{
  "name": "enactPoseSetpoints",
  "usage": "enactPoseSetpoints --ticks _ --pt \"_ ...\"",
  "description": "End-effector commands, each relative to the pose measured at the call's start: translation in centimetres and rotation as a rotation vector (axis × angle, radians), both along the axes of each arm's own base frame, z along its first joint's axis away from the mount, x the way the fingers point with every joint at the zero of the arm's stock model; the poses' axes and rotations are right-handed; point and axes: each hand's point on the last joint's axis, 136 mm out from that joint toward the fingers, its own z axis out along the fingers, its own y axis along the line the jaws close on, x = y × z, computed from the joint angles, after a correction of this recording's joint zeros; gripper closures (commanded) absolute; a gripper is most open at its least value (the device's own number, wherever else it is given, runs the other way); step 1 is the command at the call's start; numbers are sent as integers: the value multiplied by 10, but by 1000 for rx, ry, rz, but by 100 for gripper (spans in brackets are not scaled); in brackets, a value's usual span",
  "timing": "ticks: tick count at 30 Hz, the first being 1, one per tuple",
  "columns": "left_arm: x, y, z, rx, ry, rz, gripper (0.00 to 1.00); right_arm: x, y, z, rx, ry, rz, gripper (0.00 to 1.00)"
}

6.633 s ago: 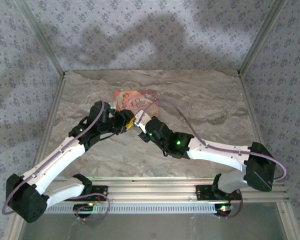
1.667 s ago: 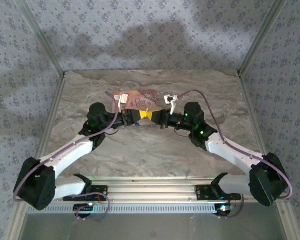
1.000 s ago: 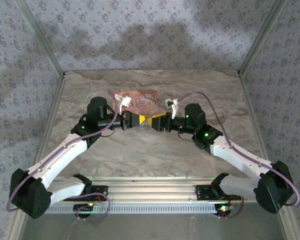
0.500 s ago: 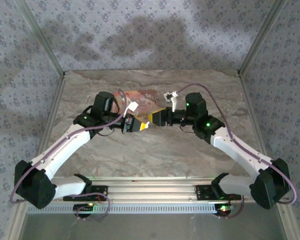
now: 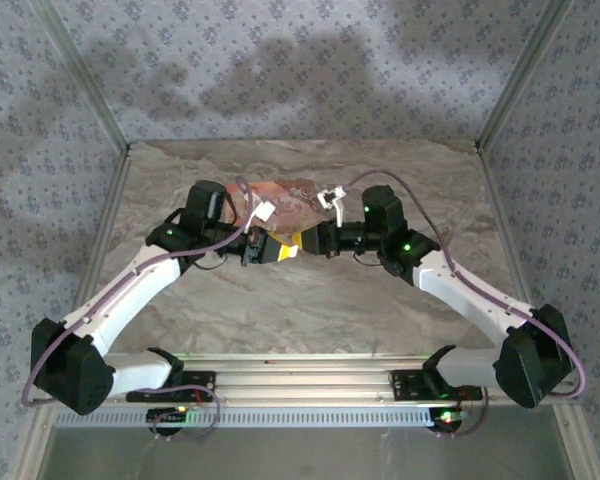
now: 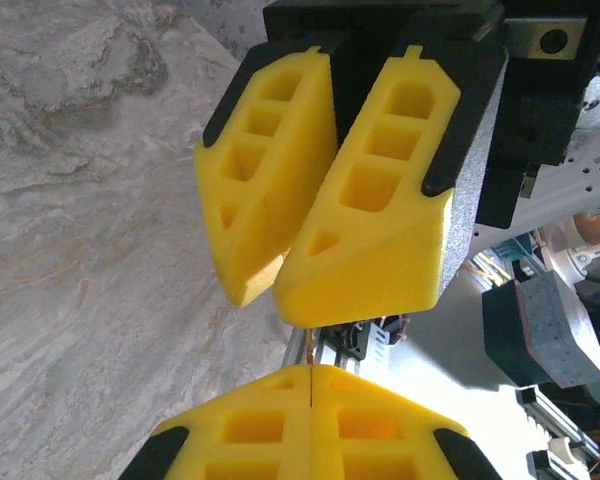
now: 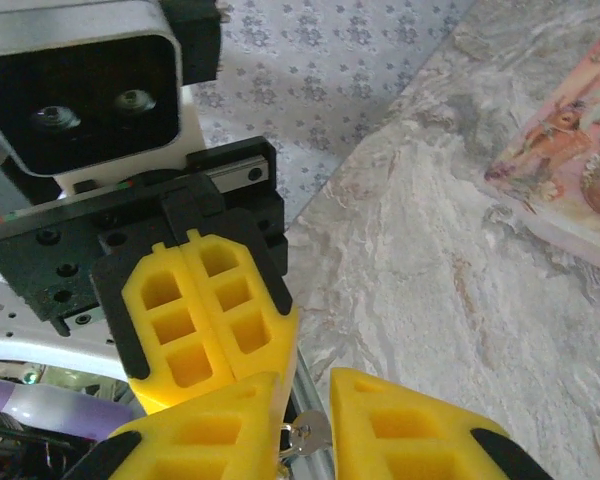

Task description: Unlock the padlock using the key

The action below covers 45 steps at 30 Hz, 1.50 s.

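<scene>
Both arms reach in over the marble-patterned counter (image 5: 310, 310). The left gripper (image 6: 310, 385) and right gripper (image 7: 305, 390) meet tip to tip above it. Left jaws: pressed together, yellow pads flush. In the left wrist view a thin sliver sticks out of their seam toward the right jaws. I read it as the key (image 7: 306, 436) seen edge-on and pinched there. Right jaws: a narrow gap apart, pointing straight at the left tips. In the right wrist view the key is a small shiny metal piece just past the left jaw tips, sitting in the gap between the right jaws and clear of the counter. Cannot tell whether the right pads press on it or only flank it. From the top view the meeting point is too small to resolve. The picture-printed pink box (image 5: 285, 193) lies flat on the counter just beyond both sets of jaws, touched by neither.
</scene>
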Motion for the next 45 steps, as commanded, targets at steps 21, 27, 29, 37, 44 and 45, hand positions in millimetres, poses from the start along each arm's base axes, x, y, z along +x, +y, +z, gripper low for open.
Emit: enactPoseSetpoints --ticks 21,27,29,37,44,45 --pt "-6 8 12 -111 44 -98 100 -4 -6 15 24 -15 -95 56" --pt "-18 10 15 -116 31 -107 100 -17 0 20 18 -23 -60 57" --pt "-21 11 13 -116 33 -107 100 -21 2 18 18 -19 -48 63" --pt "-33 10 12 -122 22 -127 100 -31 8 15 21 -22 -24 82" --pt "-34 12 11 -122 20 -101 100 -41 13 16 20 -31 -10 64" --pt "-34 12 11 -122 19 -100 100 -42 13 14 17 -30 -10 65"
